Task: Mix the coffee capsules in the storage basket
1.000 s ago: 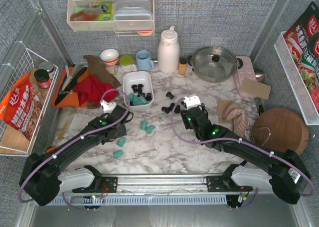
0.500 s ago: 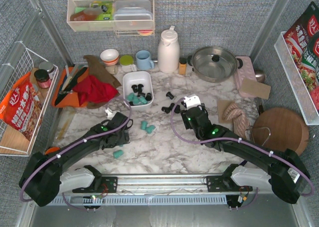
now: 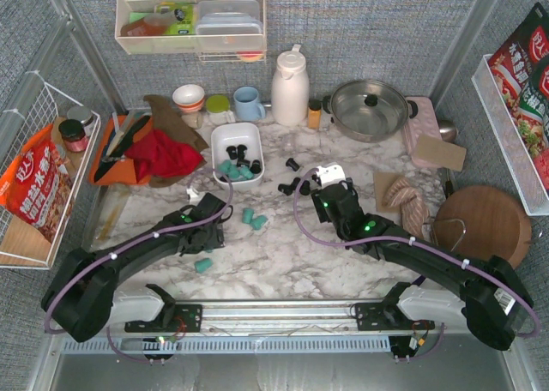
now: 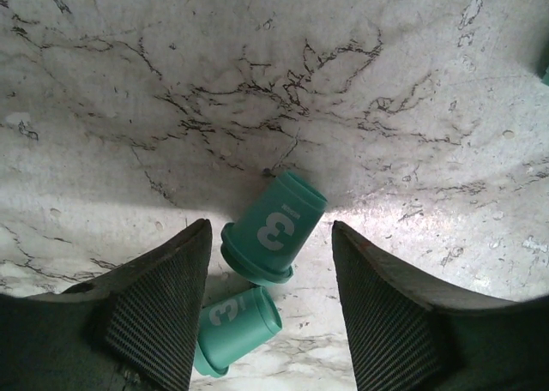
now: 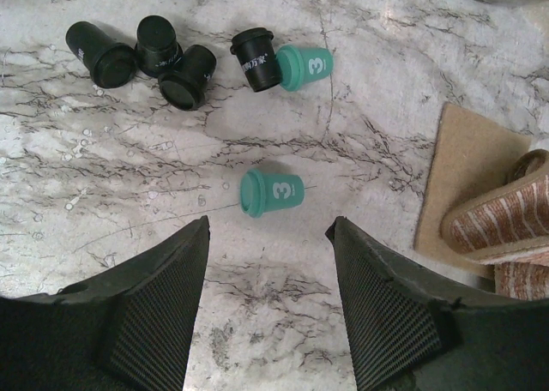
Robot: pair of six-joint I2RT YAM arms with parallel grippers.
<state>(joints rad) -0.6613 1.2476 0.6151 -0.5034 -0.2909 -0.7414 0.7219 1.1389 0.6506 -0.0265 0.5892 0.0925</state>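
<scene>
Left jaws: the left gripper [image 4: 270, 226] is released, with the fingers spread and grasping nothing. One teal capsule [image 4: 276, 224] lies on its side between the fingertips. A second teal capsule [image 4: 238, 331] lies close to the left finger; I cannot tell if they touch.
Right jaws: the right gripper [image 5: 268, 222] is released also, with nothing between the fingers. A lone teal capsule [image 5: 272, 192] lies on its side just ahead of them.
Tabletop: the white marble tabletop [image 3: 292, 267] has both arms reaching from its near edge toward the middle.
Steel pan: the steel pan [image 3: 369, 112] is at the far edge, right of the middle.
White jug: the white jug [image 3: 290, 87] stands upright at the far edge, about the middle.
Storage basket: the storage basket [image 3: 215, 147] is near the far edge, left of the middle, just beyond the left gripper.
Coffee capsules: some coffee capsules [image 3: 233, 170] are inside the basket, black ones at its far end and teal ones at its near end. The others lie loose around the middle of the tabletop.
Loose teal pair: the loose teal pair [image 3: 252, 219] lies between the two grippers.
Black group: the black group [image 5: 163, 57] lies ahead and left of the right gripper.
</scene>
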